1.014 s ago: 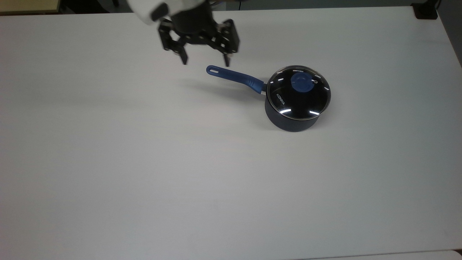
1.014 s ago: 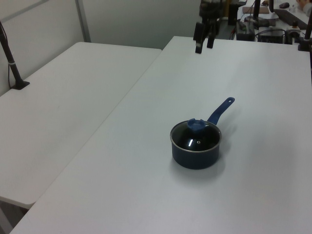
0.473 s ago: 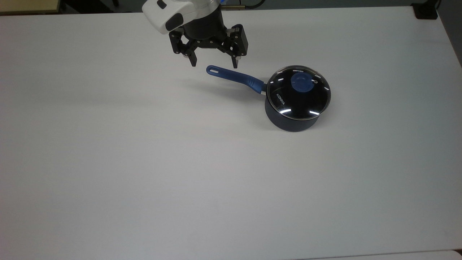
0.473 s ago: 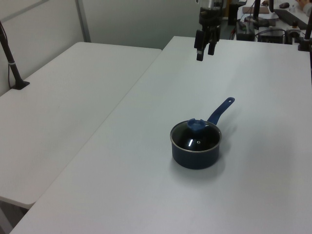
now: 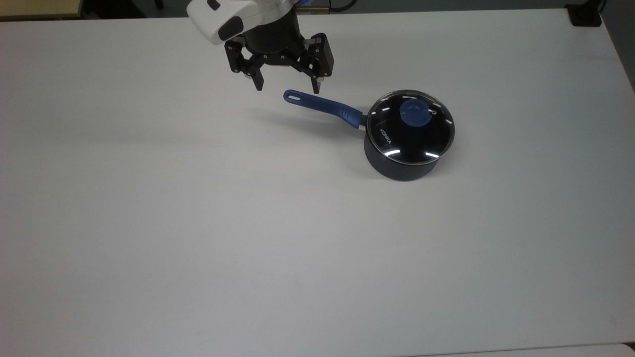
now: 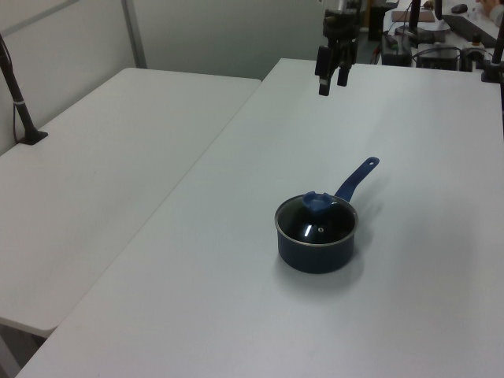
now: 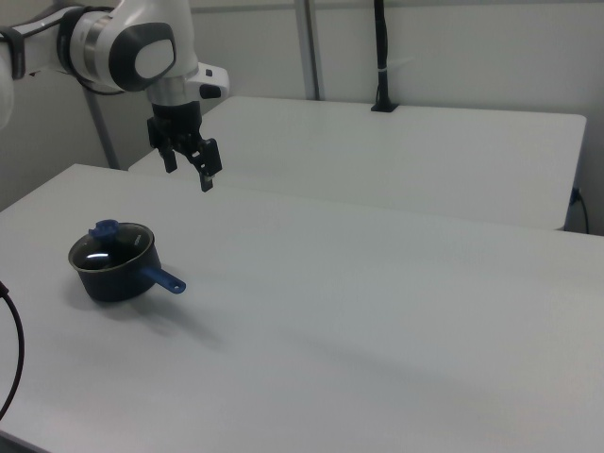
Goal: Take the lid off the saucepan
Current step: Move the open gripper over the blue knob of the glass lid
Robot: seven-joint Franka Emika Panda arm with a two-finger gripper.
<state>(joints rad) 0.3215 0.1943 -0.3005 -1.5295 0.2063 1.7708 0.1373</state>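
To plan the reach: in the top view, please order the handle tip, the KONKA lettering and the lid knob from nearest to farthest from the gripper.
From the gripper:
1. Handle tip, just below it.
2. KONKA lettering, on the lid's left part.
3. Lid knob, at the lid's centre, farthest right.

A white table (image 5: 198, 248) spreads across the top view; a second white table (image 6: 102, 157) stands just beside it on the left view's left, a narrow seam between them; a black post (image 6: 16, 87) rises from that second table's far edge; black cable (image 7: 11, 349) loops at the right view's left edge; cluttered equipment (image 6: 441, 31) sits at the left view's upper right.
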